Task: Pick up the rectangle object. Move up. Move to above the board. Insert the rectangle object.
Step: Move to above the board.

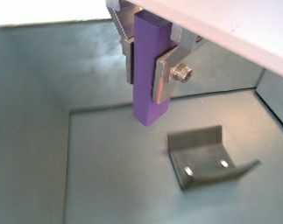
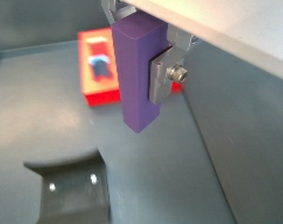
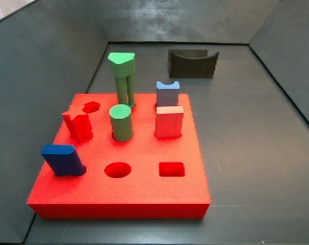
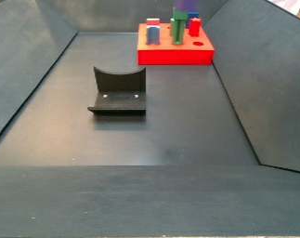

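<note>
the hand (image 1: 153,54) is clamped on the middle of the purple block (image 1: 150,74), carried upright and clear of the floor, so its free lower end can enter a hole. the red board (image 2: 99,66) lies ahead; the fixture (image 1: 206,158) stands below.

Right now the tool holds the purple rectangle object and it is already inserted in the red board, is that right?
Not inserted. The tool grips the rectangle object, but both wrist views show it hanging in the air above the grey floor, with the board off to one side.
</note>
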